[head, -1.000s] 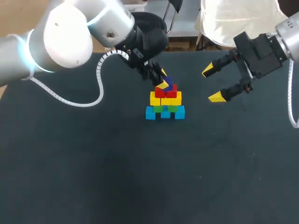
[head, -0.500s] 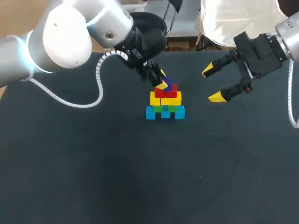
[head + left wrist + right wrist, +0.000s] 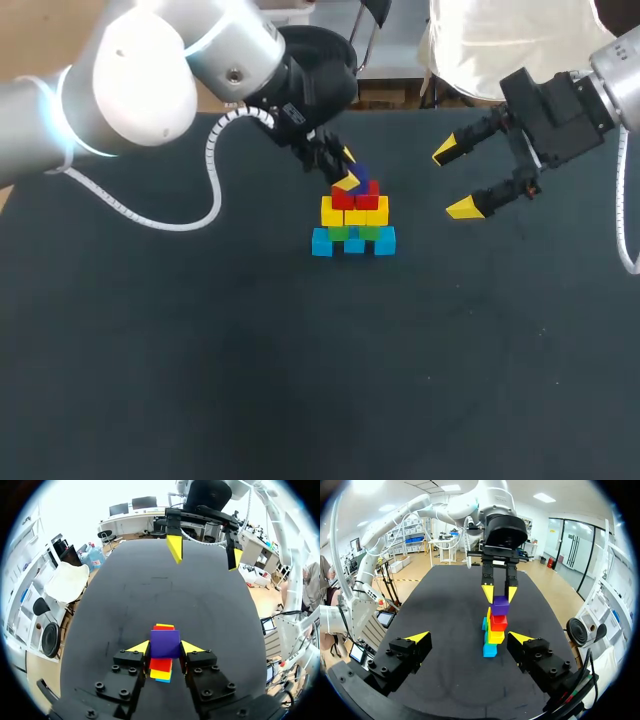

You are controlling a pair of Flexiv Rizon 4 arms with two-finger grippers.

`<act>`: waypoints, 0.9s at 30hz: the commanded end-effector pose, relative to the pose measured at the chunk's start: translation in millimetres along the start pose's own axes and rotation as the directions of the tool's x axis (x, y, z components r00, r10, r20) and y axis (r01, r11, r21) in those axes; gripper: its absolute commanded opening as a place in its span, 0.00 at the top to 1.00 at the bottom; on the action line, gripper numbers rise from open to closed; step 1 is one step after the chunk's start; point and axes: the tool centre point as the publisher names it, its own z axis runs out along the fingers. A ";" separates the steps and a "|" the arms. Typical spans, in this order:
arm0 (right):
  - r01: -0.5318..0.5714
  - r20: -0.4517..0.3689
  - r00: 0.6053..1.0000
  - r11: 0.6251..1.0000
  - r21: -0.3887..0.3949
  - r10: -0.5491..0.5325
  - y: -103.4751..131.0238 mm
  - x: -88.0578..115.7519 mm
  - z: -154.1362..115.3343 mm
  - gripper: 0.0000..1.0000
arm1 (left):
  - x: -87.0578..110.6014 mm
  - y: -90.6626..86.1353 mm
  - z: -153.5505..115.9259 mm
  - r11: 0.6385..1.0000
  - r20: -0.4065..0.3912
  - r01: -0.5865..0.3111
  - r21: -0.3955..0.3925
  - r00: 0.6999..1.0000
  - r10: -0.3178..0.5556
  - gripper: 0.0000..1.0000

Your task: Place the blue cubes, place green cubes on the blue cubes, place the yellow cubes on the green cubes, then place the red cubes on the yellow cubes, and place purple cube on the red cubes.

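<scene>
I count three blue cubes [image 3: 353, 242], two red cubes [image 3: 355, 199] and one purple cube [image 3: 165, 644], centre frame. My left gripper [image 3: 348, 168] clamps the purple cube; my right gripper [image 3: 455, 179] gapes wide.

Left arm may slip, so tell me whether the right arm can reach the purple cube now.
Probably not cleanly: the left end effector grips the purple cube from both sides; the right end effector hangs open, off to the side.

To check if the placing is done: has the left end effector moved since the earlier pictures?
No. The left end effector stays at the purple cube, equally far above the blue cubes.
</scene>
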 end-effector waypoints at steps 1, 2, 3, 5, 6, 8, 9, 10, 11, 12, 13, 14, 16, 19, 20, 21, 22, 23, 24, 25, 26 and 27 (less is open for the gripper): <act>0.000 0.000 1.000 1.000 0.002 0.000 0.6 0.0 0.0 0.00 | -1.3 3.2 1.4 1.000 0.000 -0.002 0.006 1.000 0.002 1.00; 0.000 0.000 1.000 1.000 0.002 0.000 0.6 0.0 0.0 0.00 | -1.5 3.2 1.6 1.000 -0.001 -0.003 0.006 1.000 0.003 1.00; 0.000 0.000 1.000 1.000 0.002 0.000 0.6 0.0 0.0 0.00 | -1.6 3.2 1.7 1.000 -0.001 -0.003 0.007 1.000 0.003 1.00; 0.000 0.000 1.000 1.000 0.002 0.000 0.6 0.0 0.0 0.00 | -1.8 3.3 1.8 1.000 -0.001 -0.003 0.007 1.000 0.003 1.00; 0.000 0.000 1.000 1.000 0.002 0.000 0.6 0.0 0.0 0.00 | -1.9 3.3 1.7 1.000 -0.002 -0.002 0.006 1.000 0.002 1.00; 0.000 0.000 1.000 1.000 0.002 0.000 0.6 0.0 0.0 0.00 | -2.0 3.3 1.8 1.000 -0.004 -0.001 0.006 1.000 0.001 1.00; 0.000 0.000 1.000 1.000 0.002 0.000 0.6 0.0 0.0 0.00 | -2.0 3.5 2.1 1.000 -0.009 0.003 0.007 1.000 -0.003 1.00; 0.000 0.000 1.000 1.000 0.002 0.000 0.6 0.0 0.0 0.00 | -1.7 3.7 2.5 1.000 -0.010 0.005 0.008 1.000 -0.005 1.00; 0.000 0.000 1.000 1.000 0.002 0.000 0.6 0.0 0.0 0.00 | -1.3 3.9 2.6 1.000 -0.011 0.006 0.007 1.000 -0.006 1.00; 0.000 0.000 1.000 1.000 0.002 0.000 0.6 0.0 0.0 0.00 | -1.0 4.0 2.5 1.000 -0.012 0.007 0.006 1.000 -0.007 1.00; 0.000 0.000 1.000 1.000 0.002 0.000 0.6 0.0 0.0 0.00 | -0.8 4.0 2.3 1.000 -0.012 0.008 0.005 1.000 -0.008 1.00; 0.000 0.000 1.000 1.000 0.002 0.000 0.6 0.0 0.0 0.00 | -0.5 4.1 2.0 1.000 -0.012 0.009 0.003 1.000 -0.009 1.00; 0.000 0.000 1.000 1.000 0.002 0.000 0.6 0.0 0.0 0.00 | -0.3 4.2 1.8 1.000 -0.012 0.013 0.002 1.000 -0.013 0.93; 0.000 0.000 1.000 1.000 0.002 0.000 0.6 0.0 0.0 0.00 | -0.1 4.8 1.6 1.000 -0.013 0.029 -0.001 1.000 -0.029 0.43; 0.000 0.000 1.000 1.000 0.002 0.000 0.6 0.0 0.0 0.00 | -0.1 4.8 1.7 1.000 -0.013 0.030 0.000 0.999 -0.030 0.15; 0.000 0.000 1.000 1.000 0.002 0.000 0.6 0.0 0.0 0.00 | -0.2 4.9 1.7 1.000 -0.013 0.031 0.000 0.999 -0.031 0.00; 0.000 0.000 1.000 1.000 0.002 0.000 0.6 0.0 0.0 0.00 | -0.3 5.0 1.8 1.000 -0.013 0.031 0.000 0.999 -0.031 0.00; 0.000 0.000 1.000 1.000 0.002 0.000 0.6 0.0 0.0 0.00 | -0.4 5.0 1.8 0.999 -0.013 0.032 0.000 0.999 -0.032 0.00; 0.000 0.000 1.000 1.000 0.002 0.000 0.6 0.0 0.0 0.00 | -0.5 5.0 1.8 0.999 -0.013 0.033 0.000 0.999 -0.033 0.00; 0.000 0.000 1.000 1.000 0.002 0.000 0.6 0.0 0.0 0.00 | -0.6 5.0 1.8 0.999 -0.013 0.033 -0.001 0.999 -0.033 0.00; 0.000 0.000 1.000 1.000 0.002 0.000 0.6 0.0 0.0 0.00 | -1.1 5.1 1.3 0.999 -0.012 0.033 -0.001 0.999 -0.033 0.00; 0.000 0.000 1.000 1.000 0.002 0.000 0.6 0.0 0.0 0.00 | -1.7 5.0 0.3 0.999 -0.007 0.037 -0.001 0.999 -0.037 0.00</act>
